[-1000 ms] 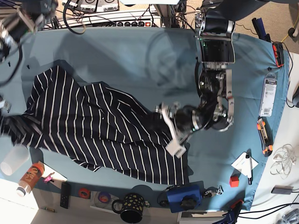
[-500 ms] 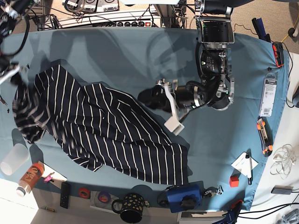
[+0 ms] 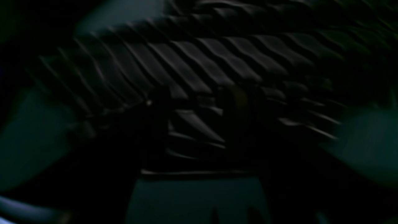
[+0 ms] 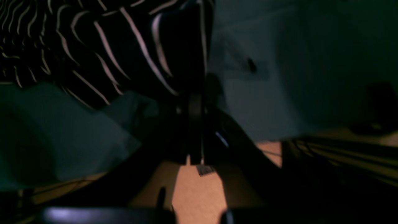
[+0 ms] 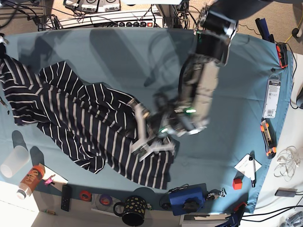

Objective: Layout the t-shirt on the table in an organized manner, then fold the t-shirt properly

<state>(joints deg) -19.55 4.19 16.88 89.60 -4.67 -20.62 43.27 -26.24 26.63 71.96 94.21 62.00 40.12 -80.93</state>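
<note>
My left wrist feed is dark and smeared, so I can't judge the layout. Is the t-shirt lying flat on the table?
Observer: No. In the base view the t-shirt lies bunched diagonally across the table, with folds throughout.
Operator: Where is my left claw on it?
Observer: The left claw is over the shirt's end nearest the spotted mug, with its jaws apart.
Operator: And the other end?
Observer: The right claw is shut on the fabric there, at the base view's left edge. The right wrist view shows the table top below it.
</note>
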